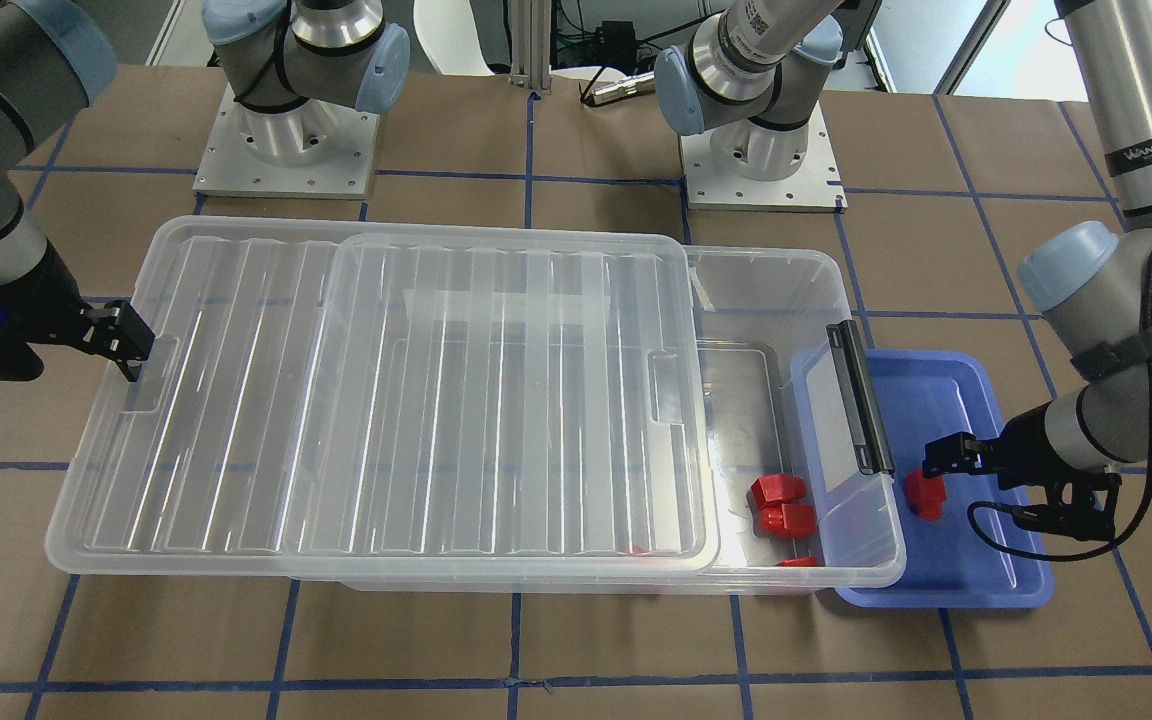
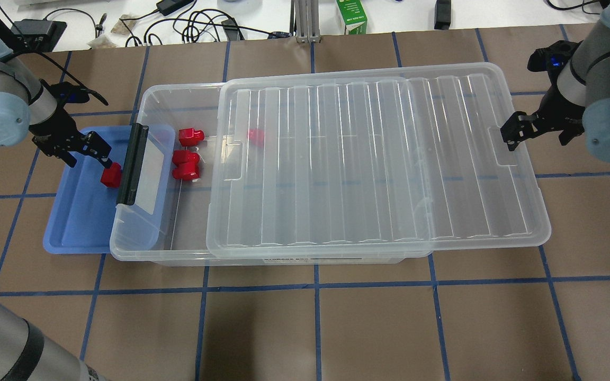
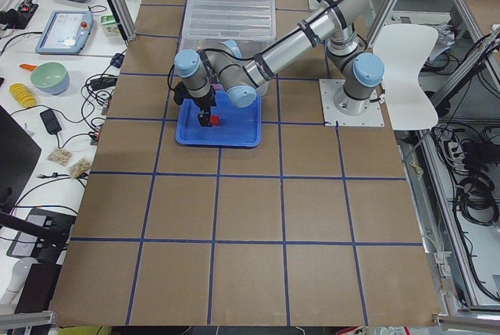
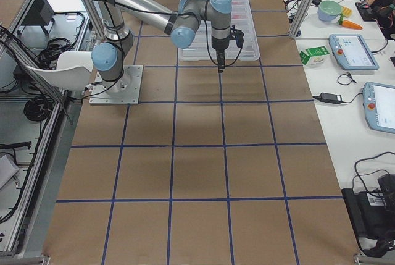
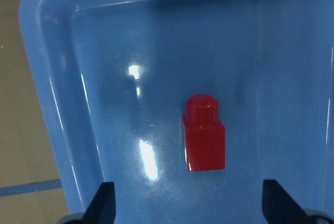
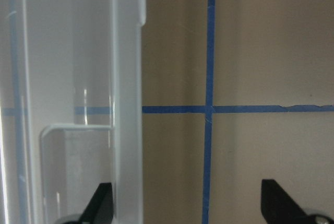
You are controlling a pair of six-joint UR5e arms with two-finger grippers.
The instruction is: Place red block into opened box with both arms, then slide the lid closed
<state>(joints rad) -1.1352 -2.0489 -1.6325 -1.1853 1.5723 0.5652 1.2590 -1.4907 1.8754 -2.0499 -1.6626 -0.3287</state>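
A red block (image 5: 203, 135) lies flat in the blue tray (image 2: 77, 222), also seen as the red block (image 2: 110, 175) beside the box's black latch bar (image 2: 131, 164). My left gripper (image 2: 101, 153) hovers just above it, open, its fingers (image 5: 104, 203) wide apart and holding nothing. The clear box (image 2: 149, 100) has its lid (image 2: 368, 159) slid toward my right, leaving the left end uncovered. Three more red blocks (image 2: 186, 165) lie in that uncovered end and one shows under the lid. My right gripper (image 2: 514, 132) stands open at the lid's far short end, by its notch.
The blue tray sits tucked partly under the box's latch end. The lid overhangs the box's right end above the brown table with blue tape lines (image 6: 209, 109). Cables and a green carton (image 2: 351, 16) lie beyond the table's far edge.
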